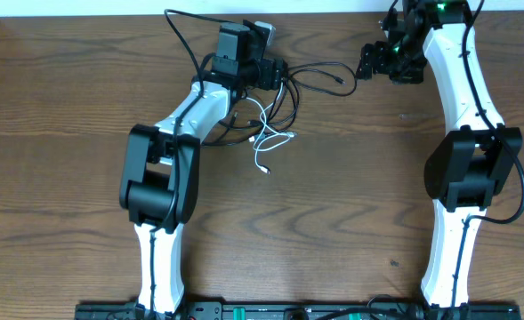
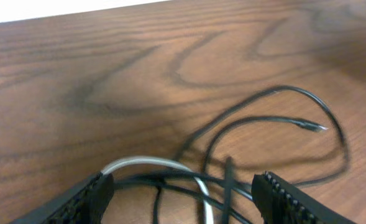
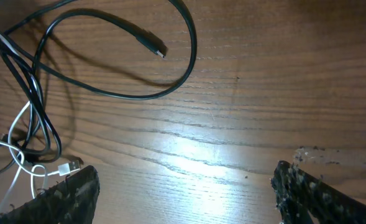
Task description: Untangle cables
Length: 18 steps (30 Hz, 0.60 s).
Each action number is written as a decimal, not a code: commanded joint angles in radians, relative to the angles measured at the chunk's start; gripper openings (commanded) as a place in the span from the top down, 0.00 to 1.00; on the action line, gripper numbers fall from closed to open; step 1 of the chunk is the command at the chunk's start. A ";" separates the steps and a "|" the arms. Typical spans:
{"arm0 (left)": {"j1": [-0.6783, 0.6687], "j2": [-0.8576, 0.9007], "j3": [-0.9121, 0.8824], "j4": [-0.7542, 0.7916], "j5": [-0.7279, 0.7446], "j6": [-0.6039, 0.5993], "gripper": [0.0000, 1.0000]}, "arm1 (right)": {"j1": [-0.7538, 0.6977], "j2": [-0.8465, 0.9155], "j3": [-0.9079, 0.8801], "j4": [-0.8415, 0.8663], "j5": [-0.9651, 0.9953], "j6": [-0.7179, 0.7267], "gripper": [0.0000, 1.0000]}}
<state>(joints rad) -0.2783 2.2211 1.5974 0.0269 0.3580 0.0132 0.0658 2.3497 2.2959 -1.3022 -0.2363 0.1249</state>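
Observation:
The black cable (image 1: 326, 65) and the white cable (image 1: 263, 135) lie tangled on the wooden table just right of my left arm. My left gripper (image 1: 285, 76) hovers over the top of the tangle. In the left wrist view its jaws stand open (image 2: 183, 190), with the white cable's loop (image 2: 146, 161) and several black strands (image 2: 229, 186) lying loose between them. The black cable's plug end (image 2: 311, 126) rests further out. My right gripper (image 1: 366, 64) is open (image 3: 186, 190) over bare wood, right of the black loop (image 3: 183, 68) and its plug (image 3: 155, 48). A white plug (image 3: 69, 166) lies well to its left.
A thicker black cord (image 1: 180, 36) runs from the left arm towards the table's back edge (image 1: 110, 16). Both arm bases stand at the near edge. Bare wood (image 1: 315, 222) spreads between the arms.

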 commanded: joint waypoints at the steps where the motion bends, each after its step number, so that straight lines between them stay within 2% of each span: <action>1: 0.004 0.046 0.010 0.057 -0.038 0.039 0.26 | 0.002 0.010 -0.002 -0.008 -0.010 -0.010 0.14; 3: 0.004 0.048 0.010 0.066 -0.038 0.039 0.37 | 0.002 0.010 -0.002 -0.011 -0.010 -0.010 0.14; 4: 0.004 0.048 0.010 0.065 -0.037 0.039 0.47 | 0.002 0.010 -0.002 -0.011 -0.010 -0.010 0.14; 7: 0.002 0.048 0.010 0.058 -0.030 0.035 0.88 | 0.002 0.010 -0.002 -0.010 -0.010 -0.010 0.14; 8: 0.002 0.046 0.010 0.047 -0.026 0.035 0.92 | 0.002 0.010 -0.002 -0.010 -0.010 -0.010 0.14; 14: 0.003 -0.105 0.011 -0.054 0.036 0.027 0.93 | 0.003 0.010 -0.002 -0.013 -0.030 -0.015 0.14; 17: 0.001 -0.246 0.011 -0.106 0.087 0.018 0.93 | 0.008 0.010 -0.002 -0.007 -0.145 -0.080 0.16; 18: 0.000 -0.300 0.011 -0.124 0.106 0.012 0.93 | 0.010 0.010 -0.002 -0.003 -0.219 -0.114 0.19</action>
<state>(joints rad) -0.2775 2.1548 1.5909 -0.0826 0.3855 0.0372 0.0658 2.3497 2.2959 -1.3117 -0.2821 0.1032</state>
